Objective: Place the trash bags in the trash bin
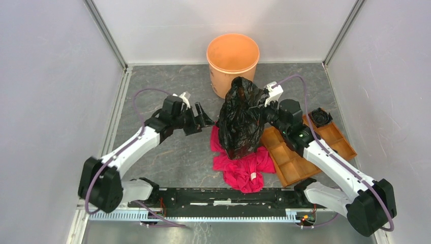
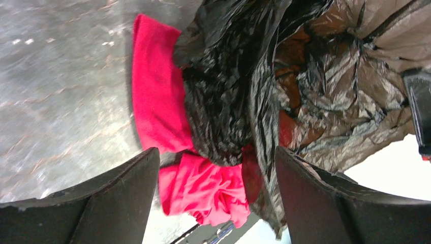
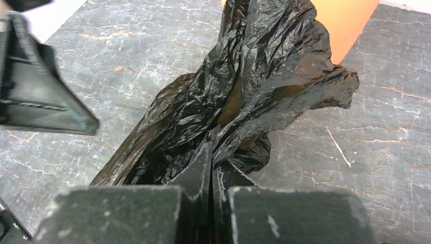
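The right gripper (image 1: 260, 105), fingers pinched shut, held the black trash bag (image 1: 240, 124) upright at frame centre, just below the orange bin (image 1: 223, 76). The left gripper (image 1: 199, 116) stood wide open and empty, left of the bag.

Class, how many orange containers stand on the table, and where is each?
2. The round bucket stands at the far edge, behind the black bag. The flat compartment tray lies on the right, beside the red cloth. No others show.
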